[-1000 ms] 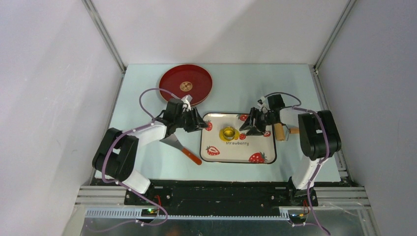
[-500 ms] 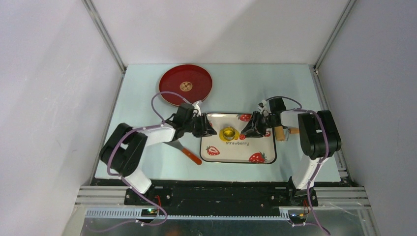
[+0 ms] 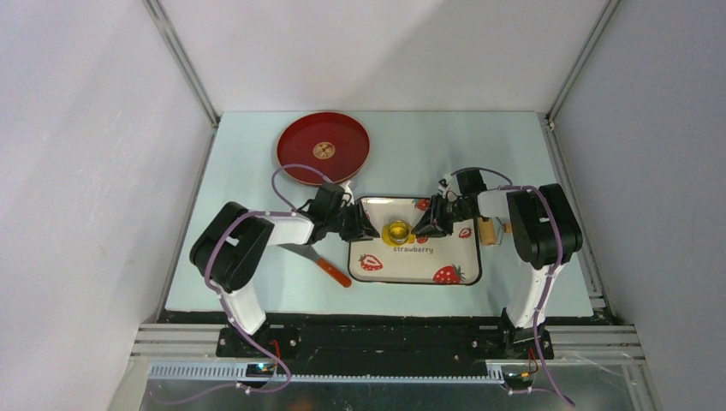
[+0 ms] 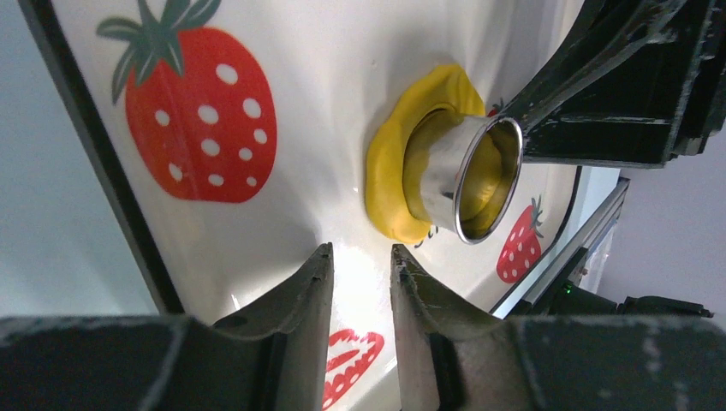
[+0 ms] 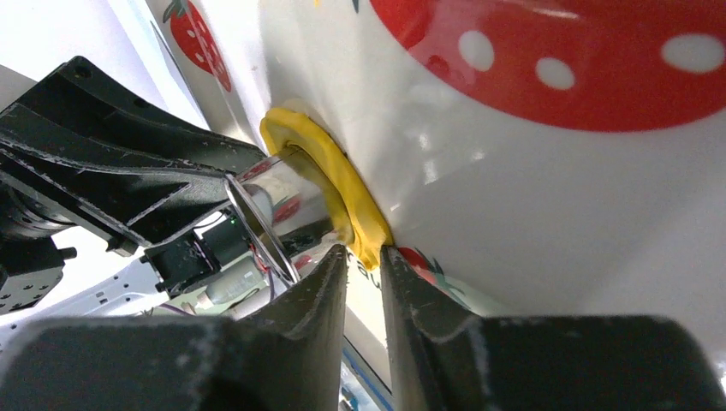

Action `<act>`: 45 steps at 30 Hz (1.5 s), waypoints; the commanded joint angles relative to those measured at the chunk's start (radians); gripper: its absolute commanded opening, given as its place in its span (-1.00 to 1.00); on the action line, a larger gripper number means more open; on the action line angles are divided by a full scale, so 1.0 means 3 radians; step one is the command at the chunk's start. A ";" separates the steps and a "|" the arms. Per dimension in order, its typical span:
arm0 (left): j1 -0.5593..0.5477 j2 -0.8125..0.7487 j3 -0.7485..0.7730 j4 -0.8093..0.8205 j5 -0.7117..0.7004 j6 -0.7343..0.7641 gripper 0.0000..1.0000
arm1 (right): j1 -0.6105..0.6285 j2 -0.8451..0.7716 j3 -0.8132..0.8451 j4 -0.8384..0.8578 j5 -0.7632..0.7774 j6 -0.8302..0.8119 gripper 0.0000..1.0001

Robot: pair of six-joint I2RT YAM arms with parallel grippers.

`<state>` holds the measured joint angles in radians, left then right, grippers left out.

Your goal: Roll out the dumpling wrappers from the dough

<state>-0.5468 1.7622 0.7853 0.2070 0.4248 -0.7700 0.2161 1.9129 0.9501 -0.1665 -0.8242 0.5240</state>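
The dough [image 4: 385, 184] is lying as a flattened yellow patch on the upper middle of the strawberry tray [image 3: 411, 265], just above the printed word. A metal ring cutter [image 4: 445, 175] is standing pressed into it, so that the dough is showing as a collar around the ring's base. Yellow is also showing inside the ring.

The left gripper [image 4: 362, 257] is pointing at the dough from the left. Its fingers are standing narrowly parted with only bare tray between them, and the tips are sitting just short of the dough's edge.

The right gripper [image 5: 364, 251] is coming in from the opposite side, low over the tray. Its fingers are likewise narrowly parted, and the dough's raised rim is lying right at the mouth of the gap. Whether the tips are pinching that rim cannot be told.

Beyond the tray, a wooden roller [image 3: 488, 229] is lying just beside the tray's right edge. A spatula [image 3: 321, 261] with an orange handle is lying on the table [image 3: 257, 171] to the tray's left. A red plate [image 3: 300, 154] is sitting at the far left, with a round gold emblem at its centre.
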 commanded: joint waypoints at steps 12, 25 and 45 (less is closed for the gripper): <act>-0.0015 0.0177 0.0072 0.0103 -0.0046 0.0026 -0.32 | 0.0046 0.0196 0.0200 -0.0097 0.0594 -0.0107 -0.80; -0.0010 0.0336 0.0037 0.0103 -0.0119 0.0068 -0.33 | -0.0027 -0.0305 0.0213 -0.0305 0.0756 -0.0173 -0.77; -0.0012 0.0373 -0.0004 0.0102 -0.0107 0.0097 -0.32 | -0.0068 0.0009 -0.0219 0.0152 0.0294 0.0081 -0.27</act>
<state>-0.5468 1.8351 0.8005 0.3283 0.4404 -0.7780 0.1886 1.8679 0.9257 -0.1429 -0.7807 0.5507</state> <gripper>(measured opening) 0.337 0.382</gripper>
